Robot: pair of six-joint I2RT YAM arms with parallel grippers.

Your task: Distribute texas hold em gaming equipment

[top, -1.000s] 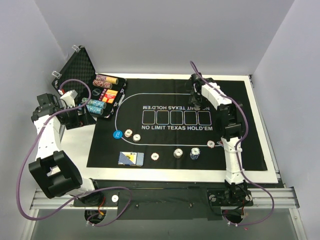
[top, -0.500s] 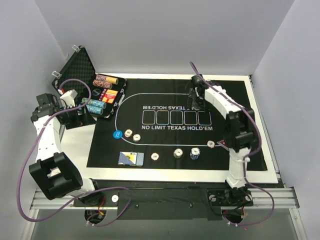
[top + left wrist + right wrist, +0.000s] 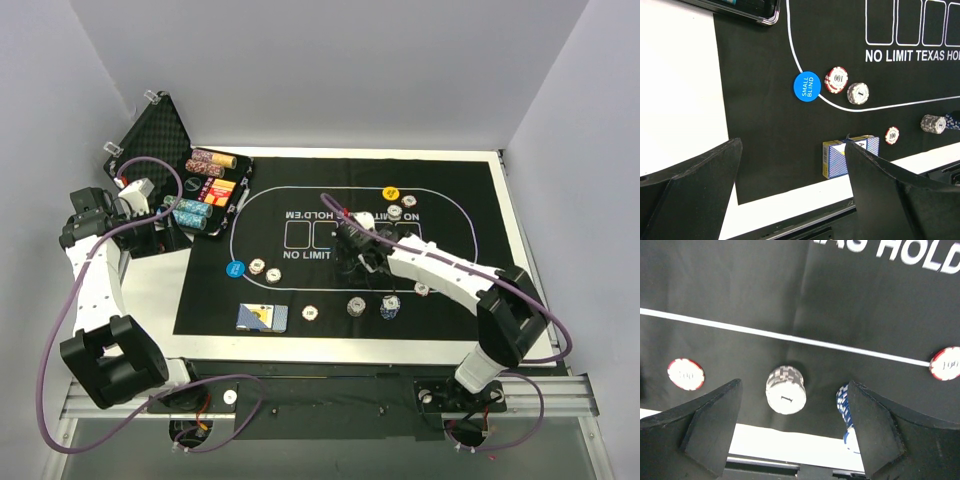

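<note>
Chip distribution in hand. Right tool (image 3: 352, 262) released, empty, above grey stack (image 3: 786, 390) at 6 o'clock of mat (image 3: 480, 200); left tool (image 3: 792, 150) released. Next, likely: descend, clench.

I am working in a robotics lab cell: plain white panels (image 3: 300, 70) are walling in my white table (image 3: 160, 290) on three sides, an aluminium rail (image 3: 560, 392) is running along its near edge, and purple cables (image 3: 45, 370) are looping loose.

Overhead plus wrist close-ups (shared mat (image 3: 470, 190))
</note>
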